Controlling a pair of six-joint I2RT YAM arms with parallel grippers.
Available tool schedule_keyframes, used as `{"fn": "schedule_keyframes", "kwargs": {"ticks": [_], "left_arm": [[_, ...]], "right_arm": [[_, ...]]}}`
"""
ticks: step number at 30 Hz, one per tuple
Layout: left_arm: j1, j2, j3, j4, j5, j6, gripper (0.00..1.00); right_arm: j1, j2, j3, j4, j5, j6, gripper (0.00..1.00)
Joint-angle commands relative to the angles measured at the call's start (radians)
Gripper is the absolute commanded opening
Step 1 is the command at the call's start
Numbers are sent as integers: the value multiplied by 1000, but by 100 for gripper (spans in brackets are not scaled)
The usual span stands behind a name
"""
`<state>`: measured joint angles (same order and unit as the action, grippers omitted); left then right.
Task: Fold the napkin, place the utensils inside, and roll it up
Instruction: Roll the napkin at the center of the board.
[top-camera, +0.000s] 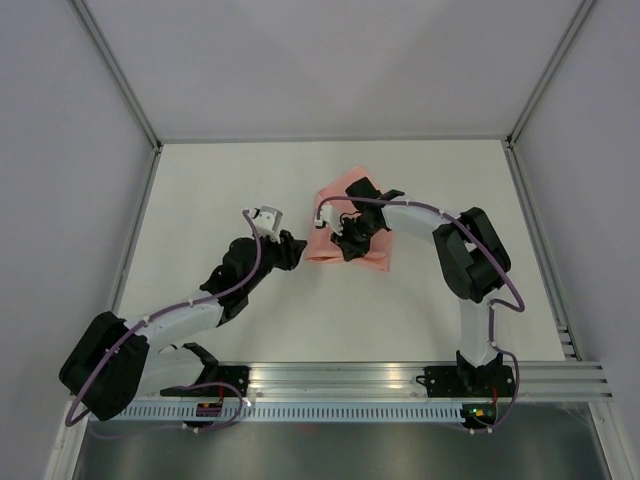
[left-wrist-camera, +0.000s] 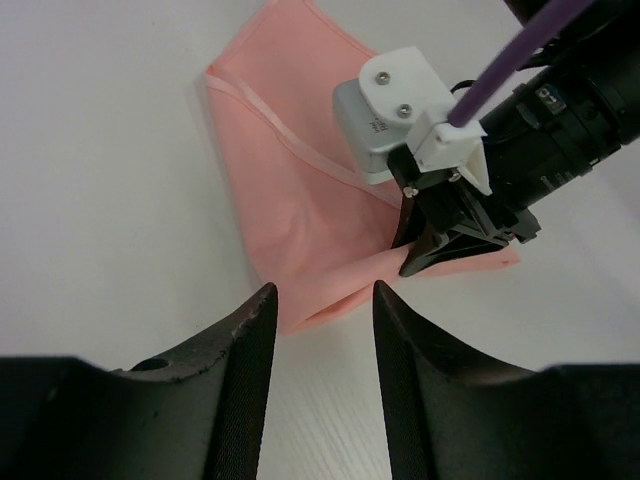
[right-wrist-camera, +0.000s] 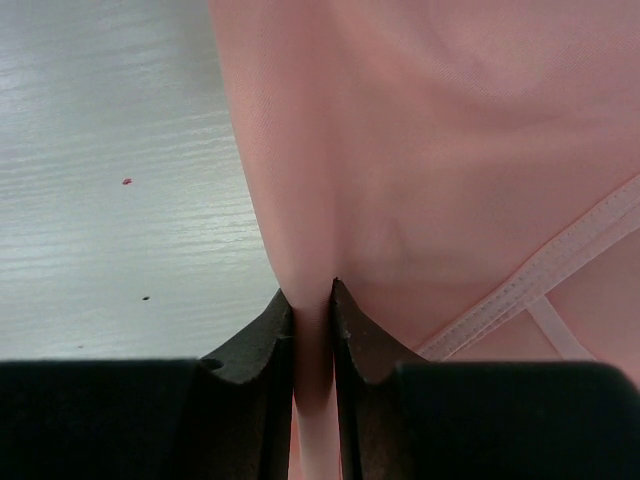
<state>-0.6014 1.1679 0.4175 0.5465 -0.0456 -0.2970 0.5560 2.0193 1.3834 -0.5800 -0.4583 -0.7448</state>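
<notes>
White tabletop (top-camera: 200, 200) with plain grey panels boxing it in, and pretty much nothing on it except the job itself. The thin salmon-pink cloth napkin (top-camera: 338, 192) sits toward the far edge, a bit right of the middle.

Progress-wise I'd call it early-to-mid. From the left wrist view a hemmed edge runs across the cloth, so it looks doubled over at least once, but it's rumpled and definitely not a roll. I can't find the small black-handled fork in any view. It could be under the cloth or the arm, no way to tell. So by my guess the folding is underway, and the tuck-in and roll-up aren't showing as done.

The right gripper (right-wrist-camera: 313, 305) has its fingers nearly together, pinching a raised ridge of the napkin at its near side. That arm comes up from the near edge on the right, elbow bent high, forearm swinging left over the cloth with the wrist tipped down.

The left gripper (left-wrist-camera: 320, 295) is about half open with nothing in it, hanging just beside the napkin's near left corner, not touching as far as I can see. Its arm lies low, reaching diagonally from the near left corner.
</notes>
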Motion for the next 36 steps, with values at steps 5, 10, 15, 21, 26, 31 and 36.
{"fn": "schedule_keyframes", "kwargs": {"ticks": [5,10,15,21,26,31,36], "left_arm": [[-89,4,-40,233,-13,326,50],[-112,59,-54,342,110,530,54],[-185,185,16,284,127,663,56],[-285,335,81,254,75,858,58],[-302,403,136,221,70,938,64],[-305,470,204,144,81,1036,67],[-305,518,248,87,102,1101,69]], "right_arm": [[-31,90,20,-204,-75,-51,15],[-42,121,55,-251,-97,-67,15],[-50,137,77,-276,-109,-71,15],[-62,165,92,-299,-114,-80,14],[-67,174,101,-305,-112,-84,14],[-71,191,120,-323,-115,-87,14],[-74,205,126,-333,-114,-88,13]]}}
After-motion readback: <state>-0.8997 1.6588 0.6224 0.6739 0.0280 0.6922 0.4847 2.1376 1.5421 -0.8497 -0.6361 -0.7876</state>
